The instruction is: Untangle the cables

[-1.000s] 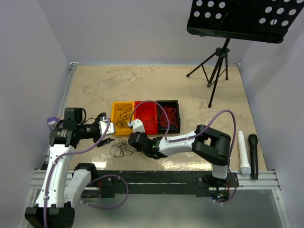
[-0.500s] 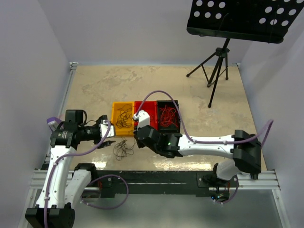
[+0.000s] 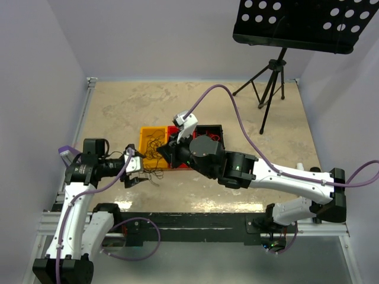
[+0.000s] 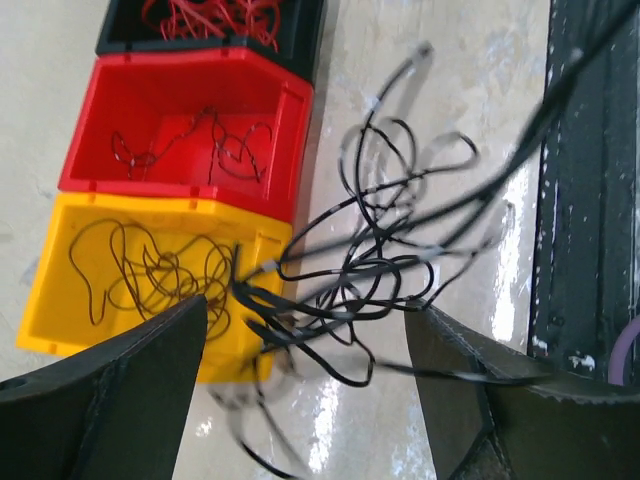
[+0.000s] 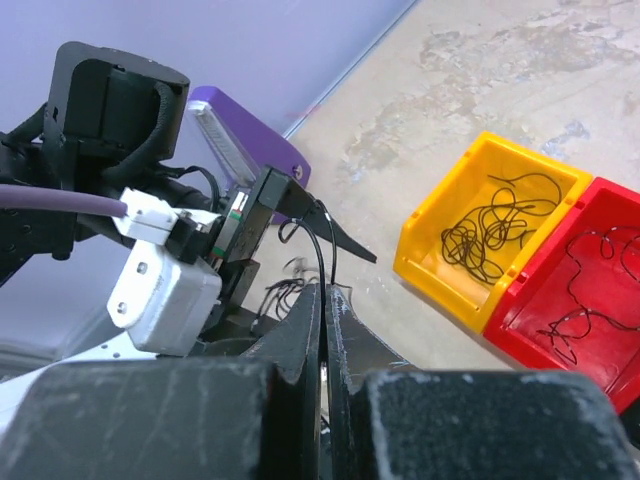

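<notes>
Right claw [image 5: 323, 292] of mine was fully shut, its two fingers pressed flat together, with one thin strand of the black cables [image 4: 380, 260] pinched between them and rising in a small loop just above the tips. It hung over the surface [image 3: 118, 106] at the near edge of the yellow bin [image 4: 60, 320], pointing towards my other arm.

My left claw [image 4: 305, 320] stood wide open, close to the right one. The loose knot of black cables lay in the gap between its fingers [image 4: 130, 380] in the wrist view, partly blurred, hanging above the surface just beside the yellow bin. A few loops ran close to the tip of one finger, but I could not tell whether they touched it; the claw gripped nothing.

Three bins stood in a row, touching. More thin dark wire lay curled in the yellow bin, a few strands lay in the red bin [image 4: 180, 60], and red cables [image 4: 210, 15] were heaped in the black bin [image 4: 310, 30].
</notes>
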Tool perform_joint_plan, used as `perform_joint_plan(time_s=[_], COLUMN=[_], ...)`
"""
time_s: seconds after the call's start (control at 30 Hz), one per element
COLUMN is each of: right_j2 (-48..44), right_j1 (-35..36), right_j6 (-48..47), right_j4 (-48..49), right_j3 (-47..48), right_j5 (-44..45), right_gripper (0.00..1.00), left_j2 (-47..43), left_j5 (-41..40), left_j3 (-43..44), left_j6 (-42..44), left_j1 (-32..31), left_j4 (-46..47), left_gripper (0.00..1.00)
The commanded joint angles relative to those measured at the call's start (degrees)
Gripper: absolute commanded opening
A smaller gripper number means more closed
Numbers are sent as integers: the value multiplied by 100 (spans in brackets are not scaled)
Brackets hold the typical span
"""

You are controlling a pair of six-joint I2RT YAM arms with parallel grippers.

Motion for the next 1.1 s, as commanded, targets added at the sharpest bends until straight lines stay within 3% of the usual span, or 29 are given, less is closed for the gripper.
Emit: perform_joint_plan(time_s=[0.0,0.07,0.13,0.3,0.37,0.73,1.07], right_j2=[39,74,92,75,31,110,-13], right_j1=[5,5,14,5,5,-126,-653], right_j6=[-92,-66,-39,-48,-109,-540,-786], right_j4=[-199,-138,-68,-129,-199,-735,-1069], right_j3=[273,309,335,467,563,1267,1636], right_j5=[-154,-197,-241,-163,-180,470,655], right_gripper=[0,0,0,0,0,0,0], left_j2=[-69,36,194,748,898,433,81], left_j5=[1056,1407,1645,1524,1392,513,-278], left_j3=[149,201,272,606,668,606,150], left_j6=[-1111,-1274,-898,394,939,1170,1267], left_j1=[16,16,16,16,16,16,16], left_j4=[788,747,405,-745,-1212,-1126,-827], left_gripper=[85,84,75,30,17,27,28])
